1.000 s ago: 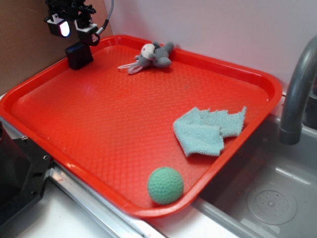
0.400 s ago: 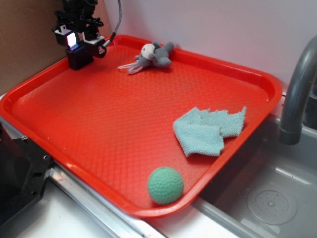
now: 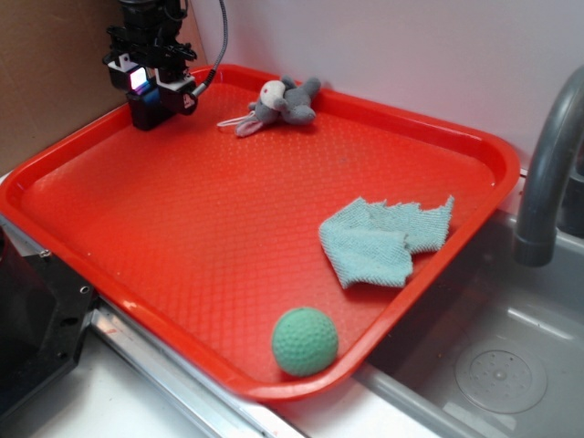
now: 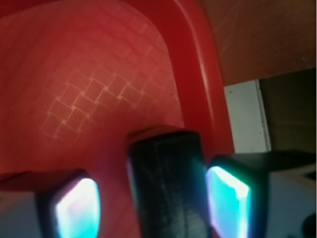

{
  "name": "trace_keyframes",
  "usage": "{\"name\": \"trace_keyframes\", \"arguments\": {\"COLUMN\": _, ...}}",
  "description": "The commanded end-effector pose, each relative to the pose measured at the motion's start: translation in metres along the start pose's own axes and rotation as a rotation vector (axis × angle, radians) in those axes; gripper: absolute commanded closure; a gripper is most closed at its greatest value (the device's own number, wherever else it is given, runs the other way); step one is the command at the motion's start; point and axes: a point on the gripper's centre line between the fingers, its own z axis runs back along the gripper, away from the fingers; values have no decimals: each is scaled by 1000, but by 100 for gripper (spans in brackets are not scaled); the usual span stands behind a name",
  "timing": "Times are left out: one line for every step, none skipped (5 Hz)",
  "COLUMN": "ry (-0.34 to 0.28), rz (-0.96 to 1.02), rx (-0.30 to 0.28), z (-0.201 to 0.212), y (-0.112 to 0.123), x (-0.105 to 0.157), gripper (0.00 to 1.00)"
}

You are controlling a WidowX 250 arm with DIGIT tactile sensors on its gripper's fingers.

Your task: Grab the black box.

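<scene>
The black box (image 3: 146, 113) stands in the far left corner of the red tray (image 3: 493, 155), close to the rim. My gripper (image 3: 151, 89) has come down over it, and its body hides the box's top in the exterior view. In the wrist view the black box (image 4: 168, 188) sits between the two lit fingers (image 4: 77, 208). The jaws are open: red tray floor shows between the left pad and the box, while the right pad is nearly against it.
A grey plush mouse (image 3: 278, 102) lies at the tray's far edge, right of the gripper. A light blue cloth (image 3: 383, 239) and a green ball (image 3: 305, 340) lie toward the near right. A faucet (image 3: 547, 173) and sink (image 3: 493, 365) are at the right, and a large black metal object (image 3: 32, 319) at the lower left.
My gripper has moved right and down from beside and above the black box. It now straddles the box, which has shifted slightly to the right.
</scene>
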Motion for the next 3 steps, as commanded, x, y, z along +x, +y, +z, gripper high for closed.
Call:
{"name": "trace_keyframes", "arguments": {"ry": -28, "rz": -29, "rx": 16, "z": 8, "y": -7, "x": 4, "gripper": 100}}
{"name": "trace_keyframes", "arguments": {"ry": -24, "rz": -33, "rx": 21, "z": 8, "y": -7, "x": 4, "gripper": 100}}
{"name": "trace_keyframes", "arguments": {"ry": -20, "rz": -29, "rx": 20, "z": 7, "y": -6, "x": 4, "gripper": 100}}
